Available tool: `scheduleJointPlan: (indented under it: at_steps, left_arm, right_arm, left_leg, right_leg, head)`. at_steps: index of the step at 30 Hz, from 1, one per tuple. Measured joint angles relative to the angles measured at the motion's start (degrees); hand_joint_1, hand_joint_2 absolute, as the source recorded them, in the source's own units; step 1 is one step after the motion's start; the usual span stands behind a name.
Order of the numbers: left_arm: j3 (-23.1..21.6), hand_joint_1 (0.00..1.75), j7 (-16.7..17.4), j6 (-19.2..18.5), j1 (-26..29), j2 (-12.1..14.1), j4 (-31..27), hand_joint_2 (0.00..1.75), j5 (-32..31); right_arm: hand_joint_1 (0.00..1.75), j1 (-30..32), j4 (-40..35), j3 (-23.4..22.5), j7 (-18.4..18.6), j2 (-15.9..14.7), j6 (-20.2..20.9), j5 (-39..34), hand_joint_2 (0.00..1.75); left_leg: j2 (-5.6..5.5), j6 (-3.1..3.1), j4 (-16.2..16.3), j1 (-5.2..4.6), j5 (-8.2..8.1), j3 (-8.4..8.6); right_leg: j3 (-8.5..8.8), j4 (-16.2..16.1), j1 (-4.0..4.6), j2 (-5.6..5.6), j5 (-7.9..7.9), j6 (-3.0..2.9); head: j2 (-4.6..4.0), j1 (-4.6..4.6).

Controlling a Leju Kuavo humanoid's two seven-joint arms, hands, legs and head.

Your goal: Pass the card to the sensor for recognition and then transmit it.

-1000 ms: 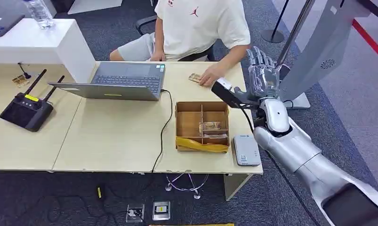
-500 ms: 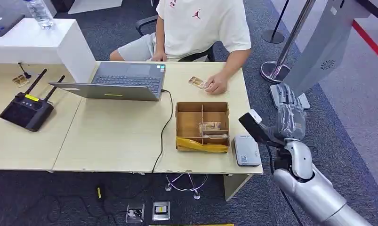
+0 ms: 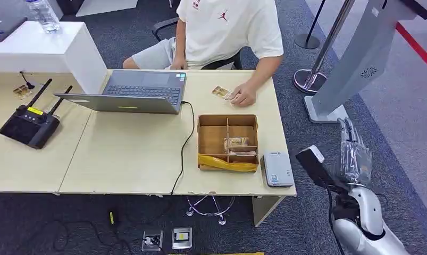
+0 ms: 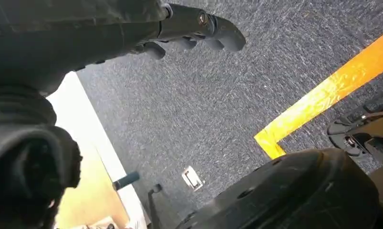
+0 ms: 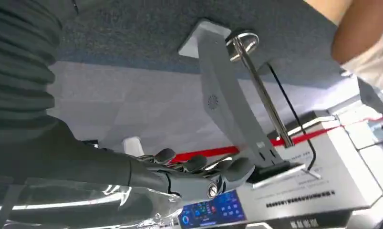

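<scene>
I saw the right hand (image 3: pixel 352 151) raised off the table's (image 3: pixel 126 159) right edge, at about four o'clock from the cardboard tray (image 3: pixel 228 142), its fingers (image 5: pixel 199 164) straight, slightly apart and holding nothing. The card (image 3: pixel 221 92) lay flat on the far side of the table, at twelve o'clock from the tray, with the person's hand (image 3: pixel 244 96) touching its right end. The white sensor (image 3: pixel 277 169) sat just beside the tray at three o'clock. From the left wrist, I saw the left hand (image 4: pixel 132 28) over carpet, fingers loosely extended and empty.
</scene>
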Motion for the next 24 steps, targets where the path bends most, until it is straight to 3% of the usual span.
scheduleJointPlan:
  at_steps: [4,7,24]
  left_arm:
    - [0.0,0.00,0.5,0.0,-0.4,0.0,0.0,0.00,-0.6]
    - [0.0,0.00,0.9,0.0,-0.8,0.0,0.0,0.00,-1.1]
    - [-0.1,0.00,2.5,0.0,-2.8,0.0,0.0,0.00,-3.8]
  right_arm:
    - [0.00,1.9,-1.1,0.1,0.0,0.0,7.1,0.9,1.75]
    - [0.00,2.3,-1.4,0.4,0.0,0.2,10.0,1.9,1.75]
    - [0.00,-2.7,0.6,7.7,-3.2,5.3,15.3,3.8,1.75]
  left_leg:
    - [0.00,0.00,0.0,0.00,0.00,-0.02]
    - [0.01,0.00,0.0,0.00,0.00,-0.02]
    - [-0.01,0.00,0.0,0.03,0.01,-0.04]
  right_leg:
    - [0.00,0.0,0.00,-0.01,0.00,0.00]
    - [0.00,0.0,0.00,0.00,0.00,0.00]
    - [0.01,0.0,0.02,-0.01,0.00,0.00]
  head:
    - [0.00,-0.02]
    - [0.00,-0.02]
    - [0.00,-0.02]
